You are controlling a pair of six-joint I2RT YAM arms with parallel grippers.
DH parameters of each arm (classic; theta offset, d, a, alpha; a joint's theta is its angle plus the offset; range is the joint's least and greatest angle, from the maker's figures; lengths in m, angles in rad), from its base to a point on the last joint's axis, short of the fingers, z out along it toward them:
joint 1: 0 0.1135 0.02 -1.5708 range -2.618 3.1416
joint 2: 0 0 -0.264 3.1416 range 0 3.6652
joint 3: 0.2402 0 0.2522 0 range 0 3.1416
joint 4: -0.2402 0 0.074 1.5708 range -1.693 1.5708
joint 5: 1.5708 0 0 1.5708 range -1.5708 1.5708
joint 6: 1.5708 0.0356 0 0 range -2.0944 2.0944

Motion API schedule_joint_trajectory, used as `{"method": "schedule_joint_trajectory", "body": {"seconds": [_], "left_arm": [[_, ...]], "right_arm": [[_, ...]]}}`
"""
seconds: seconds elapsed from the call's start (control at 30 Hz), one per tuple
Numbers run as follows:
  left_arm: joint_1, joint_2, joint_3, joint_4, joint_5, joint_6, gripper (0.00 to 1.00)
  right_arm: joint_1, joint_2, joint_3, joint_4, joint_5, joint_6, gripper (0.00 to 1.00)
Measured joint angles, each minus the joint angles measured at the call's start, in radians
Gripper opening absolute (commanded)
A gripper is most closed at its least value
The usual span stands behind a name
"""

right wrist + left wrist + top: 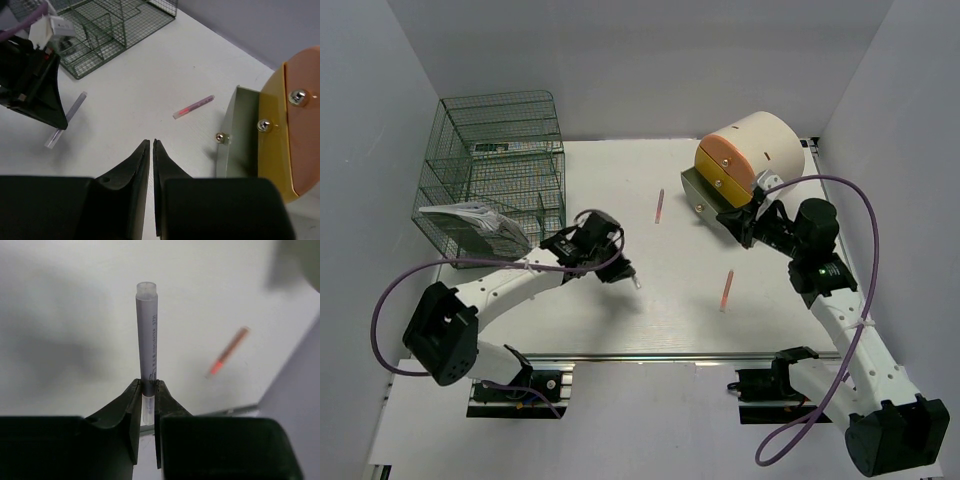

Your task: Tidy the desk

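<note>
The white desk carries two pink pens, one at the middle back and one right of centre. My left gripper is shut on a grey pen with a clear end; the pen sticks out past the fingertips just above the desk. That pen also shows in the right wrist view. My right gripper is shut and empty, high over the desk beside the cylinder's metal bracket. A pink pen lies ahead of it.
A green wire-mesh rack stands at the back left with papers at its front. A cream cylinder with an orange face sits at the back right. An aluminium rail runs along the desk's near edge.
</note>
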Motion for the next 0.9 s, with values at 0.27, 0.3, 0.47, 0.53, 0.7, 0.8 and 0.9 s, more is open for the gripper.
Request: {"method": "schedule_joint_trajectory", "body": {"seconds": [0.27, 0.3, 0.47, 0.53, 0.7, 0.8, 0.9], "left_arm": [[-0.001, 0.235, 0.367, 0.267, 0.087, 0.346, 0.00], [-0.001, 0.283, 0.424, 0.297, 0.090, 0.368, 0.00], [0.006, 0.563, 0.721, 0.370, 0.118, 0.399, 0.00], [0.007, 0.647, 0.791, 0.382, 0.121, 0.377, 0.00], [0.011, 0.788, 0.880, 0.407, 0.121, 0.290, 0.00], [0.013, 0.834, 0.900, 0.426, 0.122, 0.235, 0.00], [0.013, 0.865, 0.909, 0.460, 0.127, 0.179, 0.02]], "right_arm": [[-0.047, 0.001, 0.000, 0.003, 0.219, 0.050, 0.00], [-0.055, 0.001, 0.000, 0.003, 0.246, 0.056, 0.00], [-0.090, -0.004, 0.000, 0.007, 0.330, 0.079, 0.00], [-0.098, -0.006, 0.000, 0.007, 0.346, 0.082, 0.00], [-0.108, -0.010, 0.000, 0.008, 0.358, 0.082, 0.00], [-0.111, -0.011, 0.000, 0.008, 0.361, 0.082, 0.00], [-0.114, -0.011, 0.000, 0.009, 0.362, 0.082, 0.00]]}}
